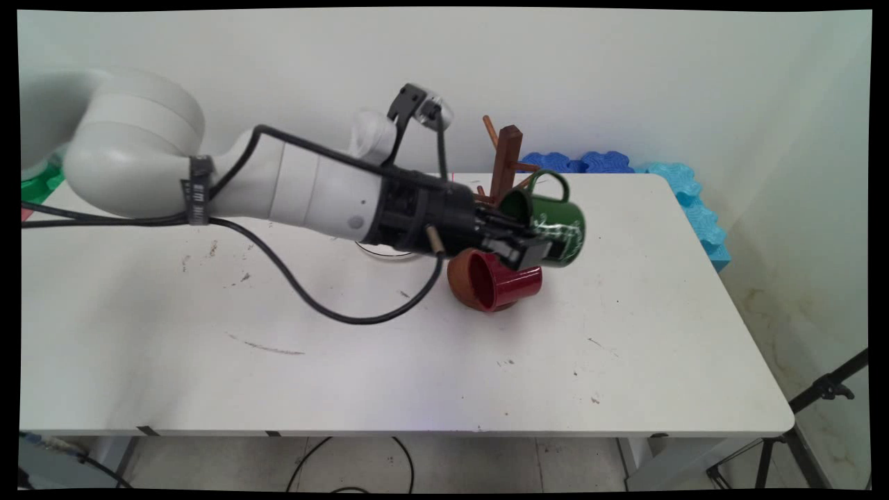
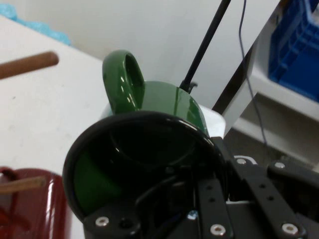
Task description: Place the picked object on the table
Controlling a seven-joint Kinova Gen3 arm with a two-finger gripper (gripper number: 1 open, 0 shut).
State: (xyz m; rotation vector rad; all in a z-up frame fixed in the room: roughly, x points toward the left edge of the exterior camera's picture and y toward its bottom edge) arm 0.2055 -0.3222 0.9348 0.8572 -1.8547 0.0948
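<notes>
Green mug (image 1: 555, 226), gripped at its rim by the gripper (image 1: 531, 246), held on its side clear of the white table (image 1: 417, 361), mouth turned back toward the hand, handle up and away from it. In the hand view, one finger (image 2: 259, 189) outside the mug's wall (image 2: 164, 99), the other reaching into the dark mouth, so clamped on the rim rather than spread wide. Handle loop (image 2: 124, 82) standing at the top of the mug, beyond the fingers.

Just below the hand: red mug (image 1: 496, 278), hanging by its handle from a low peg over a round brown base (image 1: 458, 281), mouth facing the camera in the main view; at the lower left corner in the hand view (image 2: 30, 204), with a thin wooden peg across it. Whether red mug and gripper touch, cannot tell.

Just behind the hand: wooden mug tree (image 1: 505, 163), upright, pegs slanting out from the post; one peg (image 2: 27, 64) showing at the left of the hand view, apart from the green mug's handle.

Black cable (image 1: 333, 312) looping from the wrist down to the table. Blue foam pieces (image 1: 687, 201) beyond the mug, along the table's far edge and corner.
</notes>
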